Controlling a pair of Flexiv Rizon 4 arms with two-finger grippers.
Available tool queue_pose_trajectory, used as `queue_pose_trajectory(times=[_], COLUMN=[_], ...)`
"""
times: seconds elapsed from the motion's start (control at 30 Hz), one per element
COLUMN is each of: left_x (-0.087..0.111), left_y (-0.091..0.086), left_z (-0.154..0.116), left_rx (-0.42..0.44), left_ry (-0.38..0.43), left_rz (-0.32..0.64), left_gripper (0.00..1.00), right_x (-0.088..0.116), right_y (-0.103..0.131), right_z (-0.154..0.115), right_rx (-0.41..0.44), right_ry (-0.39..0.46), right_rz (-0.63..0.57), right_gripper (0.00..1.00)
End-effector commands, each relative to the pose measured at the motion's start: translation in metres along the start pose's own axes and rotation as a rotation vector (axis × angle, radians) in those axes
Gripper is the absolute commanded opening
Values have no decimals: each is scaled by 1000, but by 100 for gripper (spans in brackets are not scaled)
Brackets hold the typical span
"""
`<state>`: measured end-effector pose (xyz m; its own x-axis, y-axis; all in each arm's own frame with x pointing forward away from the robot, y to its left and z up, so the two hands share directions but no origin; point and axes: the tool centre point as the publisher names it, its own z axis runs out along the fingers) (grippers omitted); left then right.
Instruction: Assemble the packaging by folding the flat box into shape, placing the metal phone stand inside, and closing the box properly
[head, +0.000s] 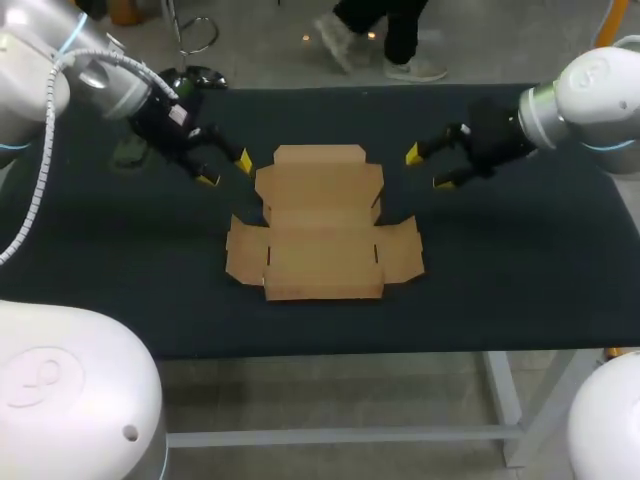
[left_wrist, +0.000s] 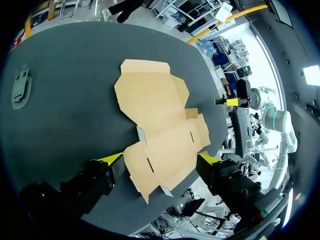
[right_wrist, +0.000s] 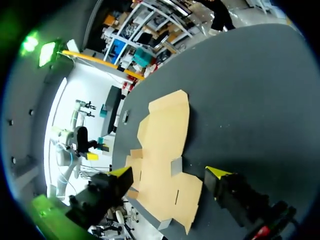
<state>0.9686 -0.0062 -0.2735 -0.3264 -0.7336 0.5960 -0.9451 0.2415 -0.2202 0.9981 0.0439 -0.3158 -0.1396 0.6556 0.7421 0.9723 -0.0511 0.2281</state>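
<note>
The dark bench (head: 520, 290) carries the flat box (head: 320, 225) at its middle. It lies fully unfolded with only some small flaps standing up from the sheet, so by my reckoning nothing of the job is done yet: the walls have to be raised, the stand put in and the lid closed. A small grey piece, which I take to be the phone stand (left_wrist: 20, 89), lies apart from the cardboard toward the bench's far left corner, untouched. My left claw (head: 225, 170) hangs just off the box's far left flap, fingers spread and holding nothing. My right claw (head: 428, 169) mirrors it off the far right flap, likewise released and empty. Both arms come in low from their own sides, angled inward and down at the cardboard.
</note>
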Motion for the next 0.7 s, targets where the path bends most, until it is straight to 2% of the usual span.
queue_pose_trajectory(times=[0.03,0.3,0.7], left_x=[-6,-12,-20], left_y=[-9,-17,-18], left_z=[0,0,1], left_rx=[-41,-32,-37], left_ry=[9,6,12], left_rz=[-1,-9,-24], left_gripper=[100,100,100], right_x=[-7,-13,-16], right_y=[13,25,35], right_z=[14,33,59], right_rx=[266,280,309], right_ry=[338,317,261], right_rz=[8,60,91], right_gripper=[100,100,98])
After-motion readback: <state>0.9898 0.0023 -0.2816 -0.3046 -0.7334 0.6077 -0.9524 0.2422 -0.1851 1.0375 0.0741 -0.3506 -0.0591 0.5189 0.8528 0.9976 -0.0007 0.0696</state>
